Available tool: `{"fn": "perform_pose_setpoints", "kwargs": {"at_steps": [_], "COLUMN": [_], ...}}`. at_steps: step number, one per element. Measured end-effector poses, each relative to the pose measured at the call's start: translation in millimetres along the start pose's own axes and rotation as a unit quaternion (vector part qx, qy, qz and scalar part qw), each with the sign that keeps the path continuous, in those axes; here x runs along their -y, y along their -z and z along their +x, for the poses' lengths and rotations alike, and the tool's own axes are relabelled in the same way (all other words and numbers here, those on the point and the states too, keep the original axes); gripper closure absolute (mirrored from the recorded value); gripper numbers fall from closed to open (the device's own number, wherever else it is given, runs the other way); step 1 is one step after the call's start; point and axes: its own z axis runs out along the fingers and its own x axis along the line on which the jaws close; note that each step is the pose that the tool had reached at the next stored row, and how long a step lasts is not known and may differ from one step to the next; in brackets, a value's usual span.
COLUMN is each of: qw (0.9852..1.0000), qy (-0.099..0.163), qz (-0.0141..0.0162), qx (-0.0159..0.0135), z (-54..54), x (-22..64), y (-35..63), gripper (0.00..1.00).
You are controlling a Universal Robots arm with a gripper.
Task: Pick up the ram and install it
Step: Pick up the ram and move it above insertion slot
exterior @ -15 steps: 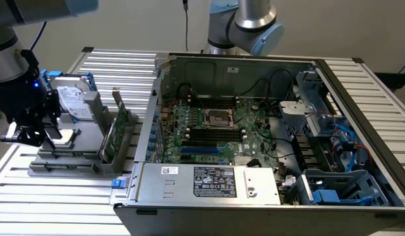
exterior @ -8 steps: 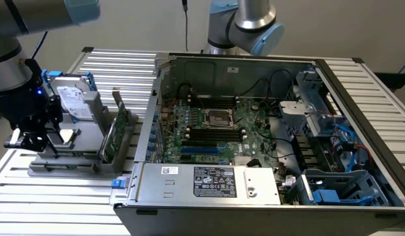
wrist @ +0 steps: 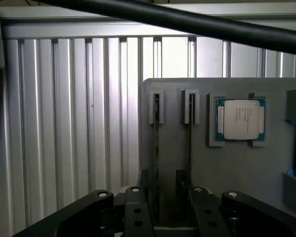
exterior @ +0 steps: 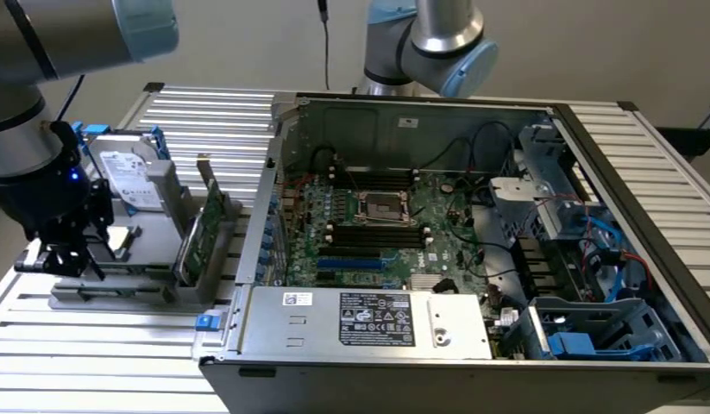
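ram (wrist: 156,148) | on edge, long axis along holder (wrist: 227,173) slot | tool (wrist: 168,217) spread astride

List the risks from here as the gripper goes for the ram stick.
1. A thin dark ram stick and its twin stand edge-on in neighbouring slots of the grey plastic holder. The open black gripper seems to straddle only the left one, its right finger close to the other, so moving down may knock that other one.
2. The square silver-capped processor sits beside the slots; sideways drift could hit it.
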Motion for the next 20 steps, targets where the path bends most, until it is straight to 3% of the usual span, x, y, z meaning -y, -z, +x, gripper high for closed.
{"fn": "perform_pose_setpoints", "kwargs": {"at_steps": [12,16,20], "qw": [1.0,1.0,1.0], "qy": [0.0,0.0,0.0], "qz": [-0.0004,-0.0009,-0.002], "qx": [0.0008,0.0023,0.0056], "z": [7.3,7.9,7.9], "x": [0.8,1.0,1.1], "y": [-21.4,-26.7,-30.3], "gripper": [0.64,0.64,0.64]}}
